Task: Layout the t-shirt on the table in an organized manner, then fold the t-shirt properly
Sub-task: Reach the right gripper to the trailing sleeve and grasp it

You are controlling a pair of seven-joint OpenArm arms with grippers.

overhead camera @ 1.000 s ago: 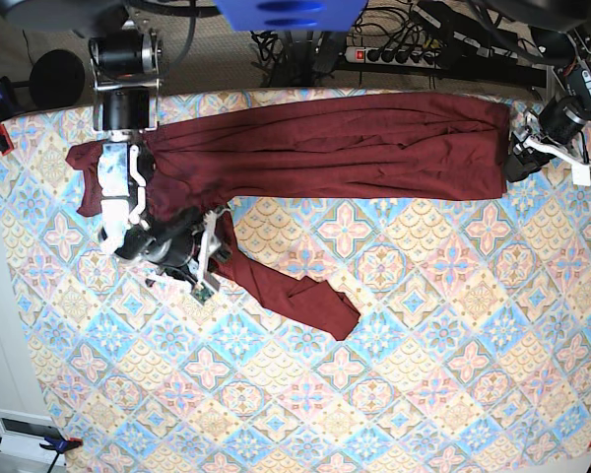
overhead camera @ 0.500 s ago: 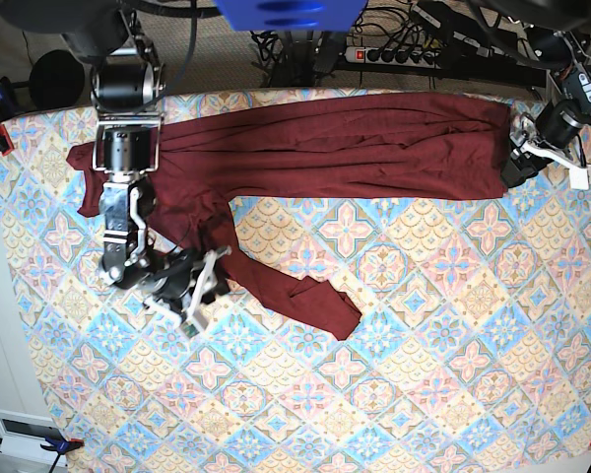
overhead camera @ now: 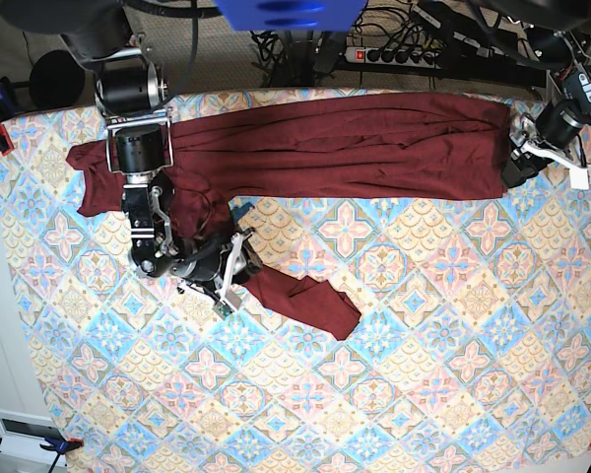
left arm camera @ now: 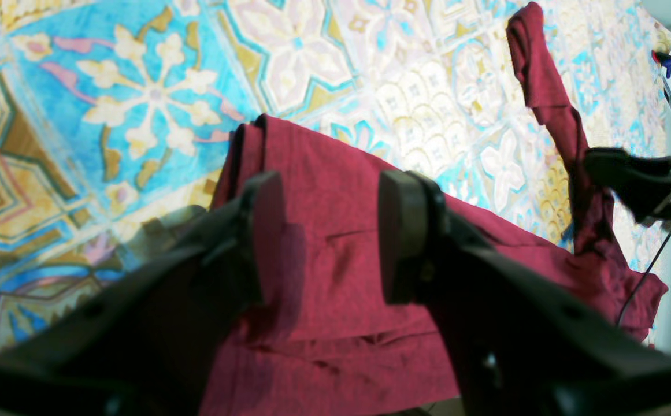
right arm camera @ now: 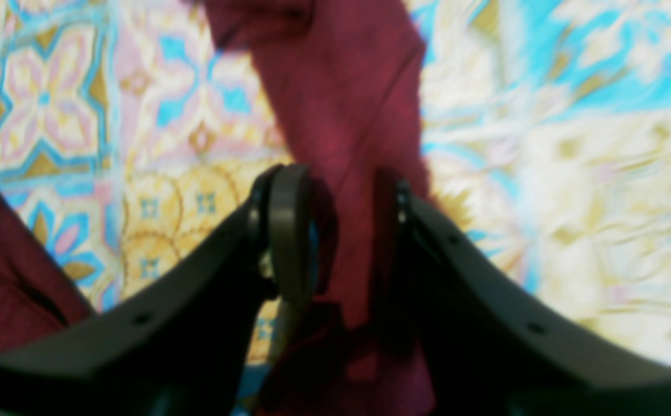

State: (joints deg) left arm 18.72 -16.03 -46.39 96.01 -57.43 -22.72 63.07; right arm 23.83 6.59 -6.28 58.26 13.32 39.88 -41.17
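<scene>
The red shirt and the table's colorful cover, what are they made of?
The t-shirt looks like soft matte knit cloth: it drapes in long folds with a fine woven grain. The table cover seems to be printed fabric, since its tile pattern ripples slightly, though it could be coated.

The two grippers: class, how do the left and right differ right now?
The left gripper sits at the t-shirt's far end by the table edge; the right gripper is mid-table at the trailing sleeve. Left faces flat folded cloth, right a narrow strip. Both show cloth between parted jaws.
</scene>
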